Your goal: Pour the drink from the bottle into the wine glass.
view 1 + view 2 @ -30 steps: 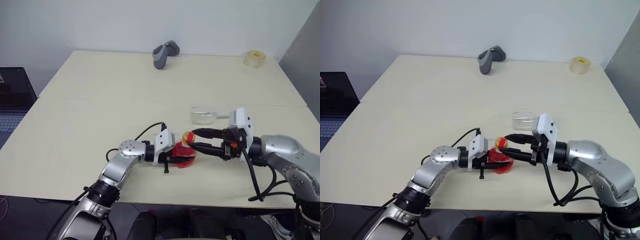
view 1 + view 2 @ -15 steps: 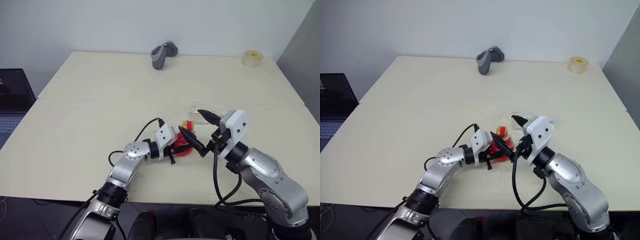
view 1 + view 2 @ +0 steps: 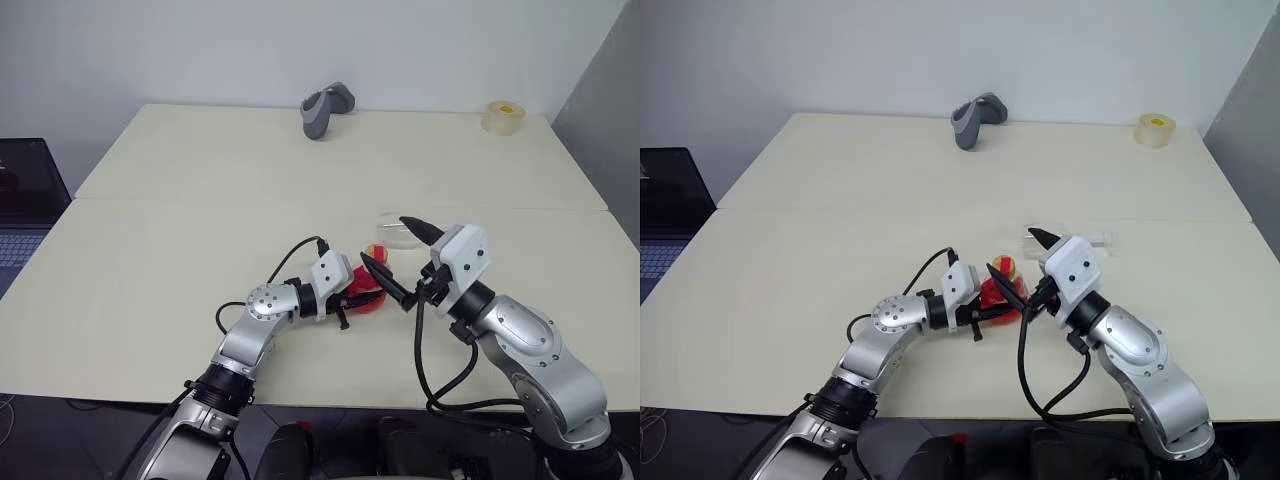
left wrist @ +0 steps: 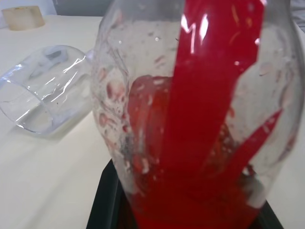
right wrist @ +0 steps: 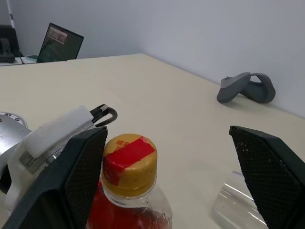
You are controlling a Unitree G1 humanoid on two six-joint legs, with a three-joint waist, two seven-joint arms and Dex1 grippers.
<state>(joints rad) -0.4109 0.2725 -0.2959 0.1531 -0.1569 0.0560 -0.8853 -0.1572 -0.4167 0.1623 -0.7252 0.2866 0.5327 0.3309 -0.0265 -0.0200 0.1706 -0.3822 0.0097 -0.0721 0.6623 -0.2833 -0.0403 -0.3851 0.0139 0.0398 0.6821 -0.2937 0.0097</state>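
The bottle [image 3: 364, 292], clear plastic with the red drink [image 4: 205, 109] inside, stands nearly upright just above the table, and my left gripper [image 3: 349, 299] is shut on its body from the left. Its yellowish cap [image 5: 129, 158] carries a red band. My right gripper [image 3: 401, 257] is open wide, with its black fingers [image 5: 269, 174] on either side of the cap and apart from it. The wine glass [image 3: 397, 229] lies on its side on the table just behind the bottle, its open bowl [image 4: 45, 90] empty.
A grey curved device [image 3: 328, 108] sits at the table's far edge and a tape roll [image 3: 503, 116] at the far right corner. A laptop [image 3: 25, 195] stands off the left side. The cream table [image 3: 200, 170] stretches wide around both arms.
My right gripper has opened wider and swung round to point toward the back left, its fingers side by side with the cap between them. The left gripper keeps its hold on the bottle.
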